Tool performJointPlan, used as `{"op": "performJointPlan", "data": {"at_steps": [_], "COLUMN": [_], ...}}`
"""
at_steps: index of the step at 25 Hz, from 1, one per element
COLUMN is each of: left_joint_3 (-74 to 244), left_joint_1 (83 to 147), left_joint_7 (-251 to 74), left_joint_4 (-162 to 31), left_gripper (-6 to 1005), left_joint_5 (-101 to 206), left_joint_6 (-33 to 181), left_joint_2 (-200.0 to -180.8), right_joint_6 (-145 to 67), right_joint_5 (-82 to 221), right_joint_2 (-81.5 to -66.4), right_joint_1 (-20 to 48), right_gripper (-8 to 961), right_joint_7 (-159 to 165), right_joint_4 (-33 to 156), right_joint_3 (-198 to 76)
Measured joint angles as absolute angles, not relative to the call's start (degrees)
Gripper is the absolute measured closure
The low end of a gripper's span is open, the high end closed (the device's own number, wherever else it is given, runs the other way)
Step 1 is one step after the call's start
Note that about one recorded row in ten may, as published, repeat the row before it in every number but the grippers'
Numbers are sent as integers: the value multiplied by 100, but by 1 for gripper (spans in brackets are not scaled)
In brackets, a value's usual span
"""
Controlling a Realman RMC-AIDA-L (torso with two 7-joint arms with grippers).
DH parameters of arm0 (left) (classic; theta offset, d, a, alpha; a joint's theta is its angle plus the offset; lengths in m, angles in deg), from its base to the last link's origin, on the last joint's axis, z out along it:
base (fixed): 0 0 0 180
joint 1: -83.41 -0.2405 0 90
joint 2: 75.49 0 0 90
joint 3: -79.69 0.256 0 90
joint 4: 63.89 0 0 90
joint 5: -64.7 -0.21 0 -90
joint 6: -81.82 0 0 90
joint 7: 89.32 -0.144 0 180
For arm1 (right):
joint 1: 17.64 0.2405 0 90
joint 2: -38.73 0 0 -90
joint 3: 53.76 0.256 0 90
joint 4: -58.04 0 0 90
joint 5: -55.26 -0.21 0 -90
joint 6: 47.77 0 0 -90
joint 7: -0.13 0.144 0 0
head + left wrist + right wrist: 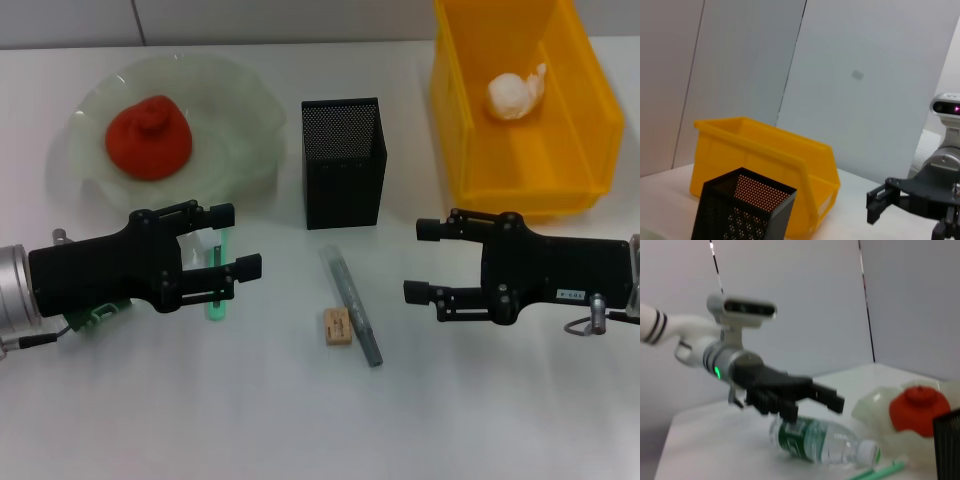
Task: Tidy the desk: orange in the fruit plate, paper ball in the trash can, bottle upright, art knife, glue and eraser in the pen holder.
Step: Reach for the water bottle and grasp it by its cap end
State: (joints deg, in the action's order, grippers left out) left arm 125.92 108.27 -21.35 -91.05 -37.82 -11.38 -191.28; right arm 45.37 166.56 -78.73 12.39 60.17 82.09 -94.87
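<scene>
Black mesh pen holder (742, 210) in front of yellow trash can (765, 170), right end effector (880, 205) beyond

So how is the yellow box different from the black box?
The trash can is bright yellow with solid plastic walls; the pen holder is black metal mesh full of tiny holes. The trash can is wide and roomy, while the pen holder is narrow and taller than it is wide. The trash can already has the paper ball in it; nothing shows inside the pen holder. Both stand upright on the table with open tops.
</scene>
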Motion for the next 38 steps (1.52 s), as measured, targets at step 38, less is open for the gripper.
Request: {"op": "performJointPlan", "data": {"at_steps": [38], "left_joint_3": [12671], "left_joint_1": [12179], "left_joint_7": [2778], "left_joint_4": [-13610], "left_gripper": [190], "left_joint_5": [-8005], "left_joint_6": [-2368], "left_joint_2": [-19056], "right_joint_6": [4365], "right_joint_5": [16854], "right_joint_2": [-8010], "right_joint_1": [1241], "right_gripper": [163], "right_joint_7": [5702], "right_joint_4": [8311], "right_joint_3": [-9427]}}
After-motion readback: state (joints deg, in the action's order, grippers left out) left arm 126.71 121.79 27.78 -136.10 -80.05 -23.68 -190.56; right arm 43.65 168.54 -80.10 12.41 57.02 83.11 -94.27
